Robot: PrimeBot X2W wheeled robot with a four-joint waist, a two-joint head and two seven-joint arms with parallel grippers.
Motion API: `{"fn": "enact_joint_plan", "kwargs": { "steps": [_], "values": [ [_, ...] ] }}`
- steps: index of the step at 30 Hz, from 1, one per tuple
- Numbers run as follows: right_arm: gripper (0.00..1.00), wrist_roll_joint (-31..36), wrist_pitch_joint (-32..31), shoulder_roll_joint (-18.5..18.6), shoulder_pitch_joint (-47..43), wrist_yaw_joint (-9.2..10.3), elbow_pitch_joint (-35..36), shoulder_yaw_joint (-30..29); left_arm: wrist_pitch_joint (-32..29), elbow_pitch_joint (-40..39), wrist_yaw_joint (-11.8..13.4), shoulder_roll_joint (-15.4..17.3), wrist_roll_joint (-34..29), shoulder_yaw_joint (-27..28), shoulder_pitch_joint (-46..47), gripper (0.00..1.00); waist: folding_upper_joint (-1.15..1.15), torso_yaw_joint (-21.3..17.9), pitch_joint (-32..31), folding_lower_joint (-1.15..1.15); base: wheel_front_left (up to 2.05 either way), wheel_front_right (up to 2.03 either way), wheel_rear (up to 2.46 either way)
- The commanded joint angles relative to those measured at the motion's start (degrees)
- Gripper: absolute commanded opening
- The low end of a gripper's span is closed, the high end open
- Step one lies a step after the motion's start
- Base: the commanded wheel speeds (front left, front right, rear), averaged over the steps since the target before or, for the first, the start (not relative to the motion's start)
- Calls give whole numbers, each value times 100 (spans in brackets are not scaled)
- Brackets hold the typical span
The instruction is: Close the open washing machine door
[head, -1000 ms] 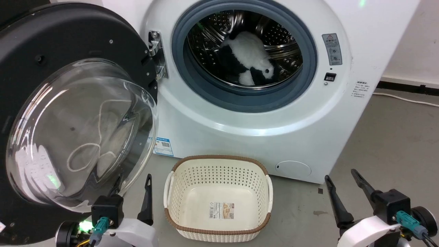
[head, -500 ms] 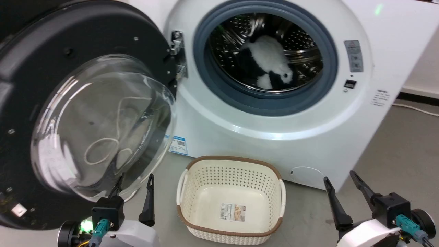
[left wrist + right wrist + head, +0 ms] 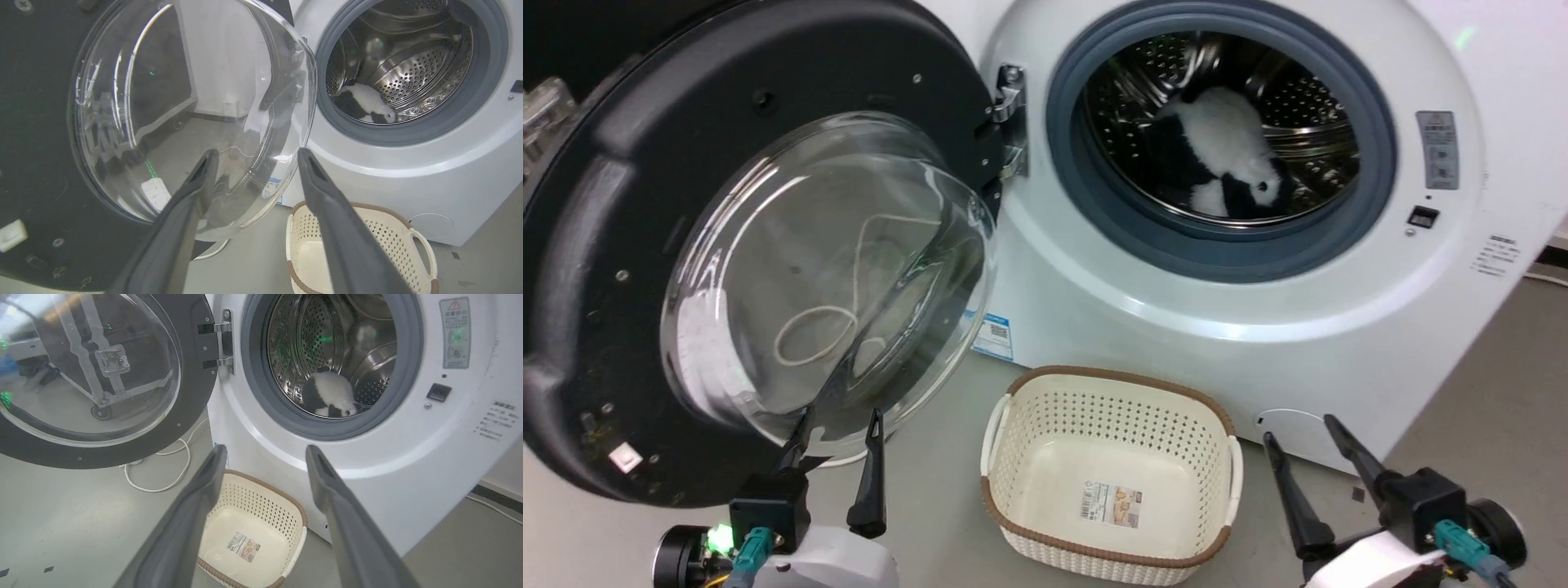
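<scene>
Approach step: washing machine door, frame left, wide open; left gripper and right gripper spread, empty; next, probably push door rightward.

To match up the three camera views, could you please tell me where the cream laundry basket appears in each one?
Head view: the basket sits bottom centre, in front of the washing machine.
Left wrist view: bottom right, partly hidden by the left claw.
Right wrist view: bottom centre, framed by the right claw.
Shared landmark: the black-and-white plush toy in the drum.
</scene>
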State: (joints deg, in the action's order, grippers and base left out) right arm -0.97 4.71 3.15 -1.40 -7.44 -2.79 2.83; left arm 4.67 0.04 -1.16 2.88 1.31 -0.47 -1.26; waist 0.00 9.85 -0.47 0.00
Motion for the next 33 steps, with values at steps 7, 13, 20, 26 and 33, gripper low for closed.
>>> {"fn": "enact_joint_plan", "kwargs": {
  "steps": [7, 13, 20, 26, 33],
  "values": [
    [100, 6, 127, -11, 203, -2, -192, 229, 130, -125, 72, 1, 89, 52, -137, 100, 0, 207, 45, 0, 0, 0, 0],
    [100, -34, 199, -13, 297, -2, -342, 348, 202, -182, 106, 1, 127, 82, -185, 100, 0, 359, 62, 0, 0, 0, 0],
    [100, -75, 282, -14, 369, -2, -480, 468, 285, -232, 112, 1, 157, 113, -227, 100, 0, 529, 70, 0, 0, 0, 0],
    [100, -107, 354, -15, 396, -2, -577, 538, 357, -259, 116, 0, 175, 121, -265, 100, 0, 668, 67, 0, 0, 0, 0],
    [100, -145, 438, -17, 411, -3, -667, 625, 441, -290, 125, 0, 205, 141, -289, 100, 0, 837, 67, 0, 0, 0, 0]
  ]
}}
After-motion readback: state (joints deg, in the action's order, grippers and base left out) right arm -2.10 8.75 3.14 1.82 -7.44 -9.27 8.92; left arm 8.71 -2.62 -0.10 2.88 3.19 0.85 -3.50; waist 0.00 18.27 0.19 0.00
